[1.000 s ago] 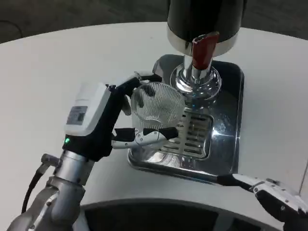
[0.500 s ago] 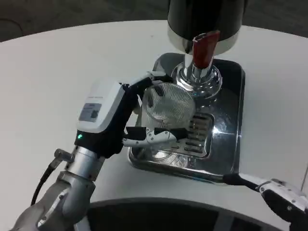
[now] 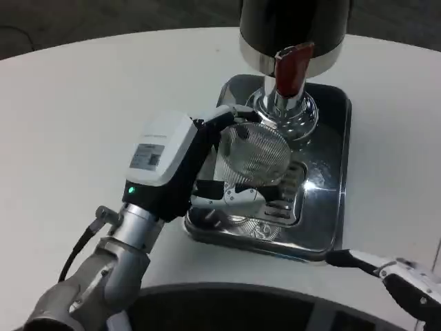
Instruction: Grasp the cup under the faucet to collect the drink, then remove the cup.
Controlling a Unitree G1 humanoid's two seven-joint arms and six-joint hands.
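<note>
Clear ribbed cup (image 3: 256, 153) gripped in left hand (image 3: 180, 165): keep upright, centre under red-handled faucet (image 3: 289, 69) above tray (image 3: 331, 207). Right hand (image 3: 413, 289): open, empty.

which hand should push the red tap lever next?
Right, probably. The left hand grips the cup beside the faucet; the right hand lies free at the tray's near corner, though far from the lever.

Clear ribbed cup (image 3: 256, 153); red faucet lever (image 3: 289, 67) above it; black dispenser body (image 3: 295, 24), chrome band; shiny silver drip tray (image 3: 329, 207), slotted grate; table (image 3: 83, 110) looks white.
</note>
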